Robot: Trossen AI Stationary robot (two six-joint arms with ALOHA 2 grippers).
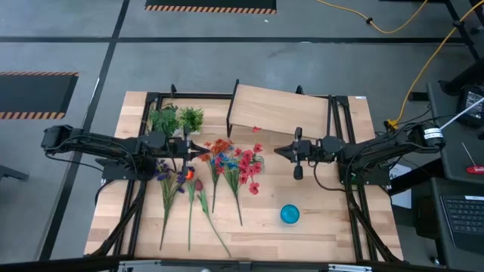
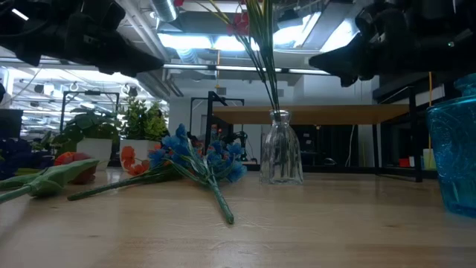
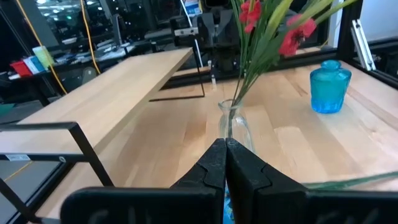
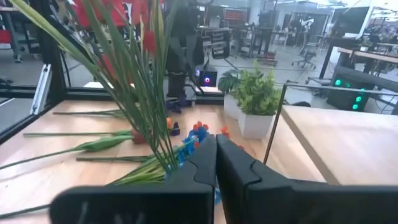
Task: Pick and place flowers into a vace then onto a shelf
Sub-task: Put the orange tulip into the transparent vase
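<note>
Right gripper (image 1: 278,153) hangs over the middle of the table with its two fingers pressed together, and nothing sits between them; in its own wrist view the dark fingertips (image 4: 215,149) meet in a closed seam. Just past that tip stands a clear glass vase (image 2: 280,156) holding a bunch of red flowers (image 1: 248,162), green stems upright inside the glass, blossoms spreading above the rim. Whether the gripper touches the stems I cannot tell.

Nearest the front edge of the table sits a small blue glass bottle (image 1: 290,214), alone and well apart from everything else. A little farther in, loose flowers (image 1: 198,189) lie flat on the wood, stems pointing toward the front edge: a purple stem, a red bud, an orange bunch and a blue bunch (image 2: 195,158), fanned side by side to the left of the vase.

Left gripper (image 1: 203,148) is stretched out above those lying blossoms, fingers also shut tight on nothing, its tip aimed at the vase from the opposite side.

Behind the left gripper stand two small leafy potted plants (image 1: 177,119) in white pots, close beside each other. Farthest back is the shelf (image 1: 279,110), a light-wood board on thin black legs, set at a slight angle at the rear of the table (image 1: 333,227). Nothing rests on its top.
</note>
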